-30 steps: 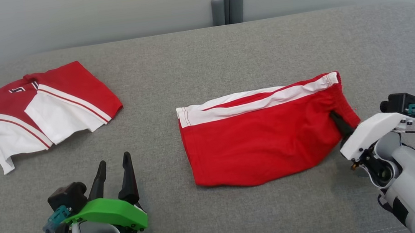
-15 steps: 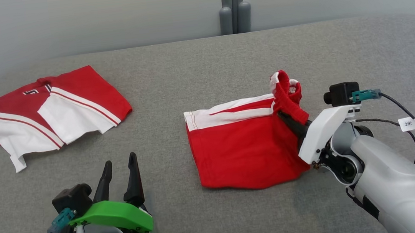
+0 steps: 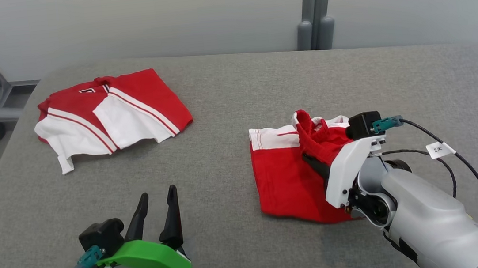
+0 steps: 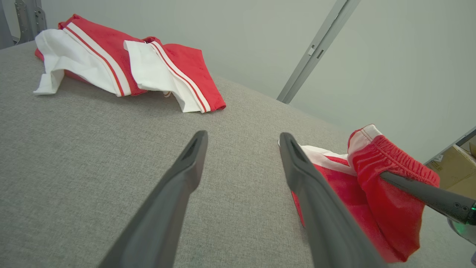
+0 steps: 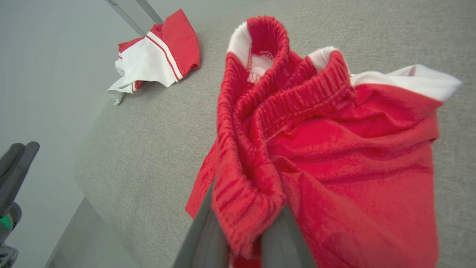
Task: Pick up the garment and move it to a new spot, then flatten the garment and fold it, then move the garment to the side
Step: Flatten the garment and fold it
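A folded red-and-white shirt (image 3: 108, 114) lies well ahead and to the left of the left jaws, which stand open and empty over the grey surface (image 3: 225, 91). To their right lie the red shorts (image 3: 279, 183), partly on the surface. The right jaws are clamped on the waistband (image 3: 314, 132), which is raised and doubled over the rest. This looks like the folding step. Next, the waistband likely needs laying across to the leg hem (image 3: 266, 139) beyond the right jaws' tips, then releasing.
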Available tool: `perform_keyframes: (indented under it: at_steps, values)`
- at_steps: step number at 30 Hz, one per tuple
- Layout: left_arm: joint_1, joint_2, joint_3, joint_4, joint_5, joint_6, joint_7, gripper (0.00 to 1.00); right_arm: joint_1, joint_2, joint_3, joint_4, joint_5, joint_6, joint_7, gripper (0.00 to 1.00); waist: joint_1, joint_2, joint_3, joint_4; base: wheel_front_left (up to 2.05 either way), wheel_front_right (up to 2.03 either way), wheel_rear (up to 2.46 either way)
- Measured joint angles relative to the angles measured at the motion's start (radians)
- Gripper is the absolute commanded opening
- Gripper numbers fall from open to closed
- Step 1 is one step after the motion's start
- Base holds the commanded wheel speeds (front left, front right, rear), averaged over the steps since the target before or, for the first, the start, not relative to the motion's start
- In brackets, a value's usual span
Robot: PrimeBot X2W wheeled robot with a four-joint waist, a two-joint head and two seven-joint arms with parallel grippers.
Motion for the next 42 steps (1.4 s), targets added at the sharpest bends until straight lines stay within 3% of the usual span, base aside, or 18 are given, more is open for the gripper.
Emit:
perform_keyframes:
  at_steps: [12, 13, 15, 16, 17, 26, 33, 37, 42]
  values:
    - [0.024, 0.005, -0.025, -0.030, -0.002, 0.017, 0.018, 1.00, -0.030, 0.021, 0.021, 0.086, -0.034, -0.053, 0.013, 0.03, 0.0000, 0.0000, -0.014, 0.105, 0.00, 0.00, 0.00]
    - [0.025, 0.005, -0.025, -0.031, -0.003, 0.017, 0.018, 1.00, -0.034, 0.021, 0.024, 0.094, -0.037, -0.061, 0.013, 0.23, 0.0000, 0.0000, -0.013, 0.111, 0.00, 0.00, 0.00]
    - [0.029, 0.006, -0.026, -0.036, -0.003, 0.017, 0.018, 1.00, -0.043, 0.021, 0.029, 0.109, -0.049, -0.070, 0.013, 0.49, 0.0000, 0.0000, -0.011, 0.122, 0.00, 0.00, 0.00]
    - [0.031, 0.006, -0.026, -0.038, -0.004, 0.018, 0.018, 1.00, -0.045, 0.022, 0.034, 0.115, -0.054, -0.070, 0.013, 0.91, 0.0000, 0.0000, -0.009, 0.126, 0.00, 0.00, 0.00]
    - [0.035, 0.006, -0.025, -0.041, -0.004, 0.021, 0.018, 1.00, -0.047, 0.023, 0.040, 0.121, -0.059, -0.070, 0.013, 1.00, 0.0000, 0.0000, -0.007, 0.130, 0.00, 0.00, 0.00]
    - [0.050, 0.009, 0.006, -0.058, -0.006, 0.038, 0.018, 1.00, -0.090, 0.035, 0.084, 0.139, -0.096, -0.067, 0.013, 1.00, 0.0000, 0.0000, -0.006, 0.124, 0.00, 0.00, 0.00]
    - [0.067, 0.013, 0.021, -0.069, -0.006, 0.043, 0.017, 1.00, -0.136, 0.045, 0.105, 0.096, -0.108, -0.032, -0.002, 1.00, 0.0000, 0.0000, -0.017, 0.084, 0.00, 0.00, 0.00]
    - [0.074, 0.018, 0.032, -0.091, -0.006, 0.045, 0.017, 1.00, -0.174, 0.044, 0.086, 0.070, -0.112, -0.030, -0.040, 1.00, 0.0000, 0.0000, -0.025, 0.054, 0.00, 0.00, 0.00]
    - [0.082, 0.020, 0.030, -0.114, -0.005, 0.048, 0.017, 1.00, -0.181, -0.017, 0.031, 0.086, -0.095, -0.032, -0.061, 1.00, 0.0000, 0.0000, -0.031, 0.016, 0.00, 0.00, 0.00]
